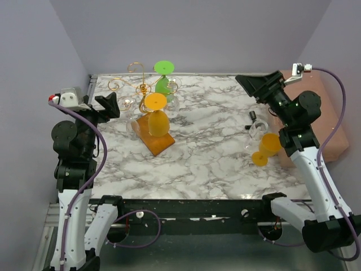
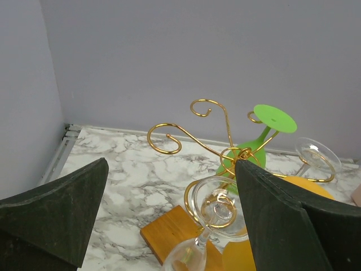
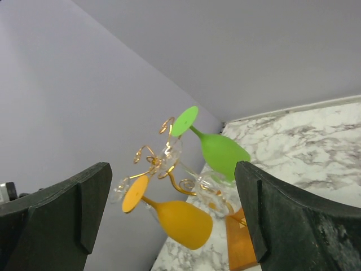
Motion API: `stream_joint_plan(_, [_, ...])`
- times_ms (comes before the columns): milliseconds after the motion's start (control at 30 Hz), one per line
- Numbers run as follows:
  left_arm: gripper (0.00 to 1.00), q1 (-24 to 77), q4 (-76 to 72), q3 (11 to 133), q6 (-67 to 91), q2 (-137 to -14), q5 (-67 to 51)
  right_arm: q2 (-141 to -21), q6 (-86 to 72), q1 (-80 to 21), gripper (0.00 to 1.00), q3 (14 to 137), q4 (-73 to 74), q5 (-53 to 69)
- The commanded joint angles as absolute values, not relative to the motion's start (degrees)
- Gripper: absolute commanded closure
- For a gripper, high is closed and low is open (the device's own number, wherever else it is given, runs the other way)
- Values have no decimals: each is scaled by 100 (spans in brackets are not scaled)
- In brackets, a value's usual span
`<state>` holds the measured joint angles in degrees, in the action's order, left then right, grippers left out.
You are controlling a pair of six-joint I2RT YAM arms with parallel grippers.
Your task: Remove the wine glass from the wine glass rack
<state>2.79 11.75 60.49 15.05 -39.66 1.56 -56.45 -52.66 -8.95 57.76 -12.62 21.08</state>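
The wine glass rack is gold wire on an orange-brown wooden base, standing left of the table's centre. Upside down from its arms hang a green wine glass, an orange wine glass and clear wine glasses. My left gripper is open just left of the rack, touching nothing. In the left wrist view a clear glass foot sits in a scroll arm between my open fingers. Far right and raised, my right gripper is open and empty, facing the rack.
An orange wine glass and a clear one stand on the marble table near the right arm. A pink block sits at the right edge. Grey walls close in the back and sides.
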Motion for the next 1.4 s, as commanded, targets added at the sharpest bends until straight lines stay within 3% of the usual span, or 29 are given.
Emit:
stream_joint_plan(0, [3,72,908,5946,1524,-3841,236,-6488,-5106,-901,0,7091,-281,3010])
stream_joint_plan(233, [3,-512,1085,5891,1880,-3831,133,-7560,-3240,-1067,0,9477,2738,2354])
stream_joint_plan(433, [3,-849,1073,5827,2117,-3862,-224,-8344,-2420,-2187,0,10941,4102,700])
stream_joint_plan(800, [3,-922,1064,5757,2118,-3811,-221,-9716,-2139,-3654,0,12965,5200,-1234])
stream_joint_plan(1033, [3,-948,1057,5721,2136,-3779,-226,-10536,-1889,-4307,0,14000,5570,-1813])
stream_joint_plan(1367, [4,-967,1049,5678,2136,-3722,-255,-10973,-1631,-4892,0,14153,5304,-2384])
